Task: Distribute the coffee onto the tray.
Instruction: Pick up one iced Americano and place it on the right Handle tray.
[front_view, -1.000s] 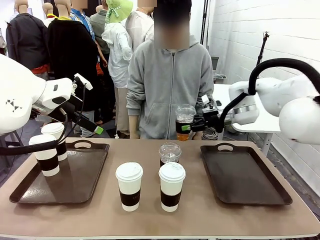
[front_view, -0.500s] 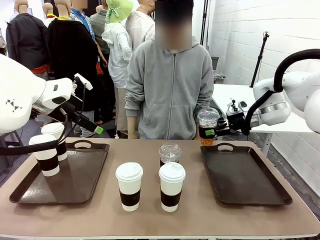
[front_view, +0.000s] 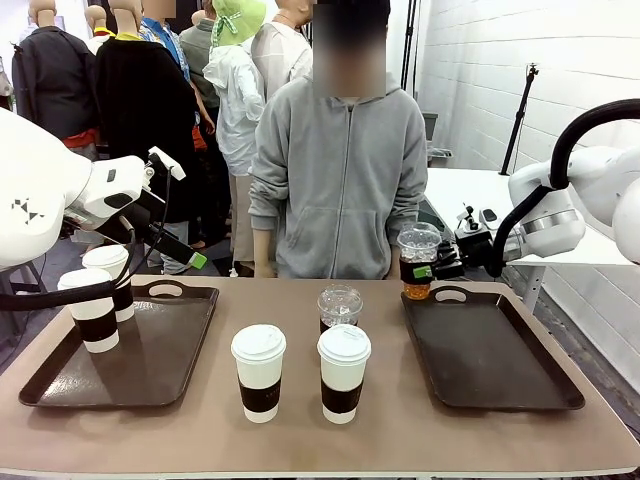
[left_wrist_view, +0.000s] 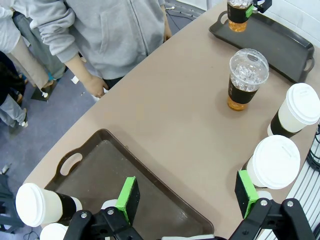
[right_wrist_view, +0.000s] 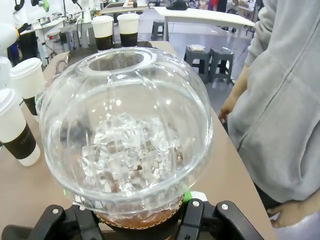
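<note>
Moved rightward since a second ago: iced coffee cup (front_view: 419, 262), clamped in right jaws, now over the far corner of right tray (front_view: 500, 360). Left jaws wide, empty. Risk: released before it is set down, the cup tips or catches the rim and spills.

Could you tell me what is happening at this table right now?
The right pincer grips a clear plastic dome-lidded cup of brown liquid at the far corner of the dark right-hand tray. The left pincer hangs open over the dark left-hand tray, which holds two white lidded paper cups with brown sleeves. Two more such paper cups and a second dome-lidded cup wait on the table between the trays. A person stands opposite.
</note>
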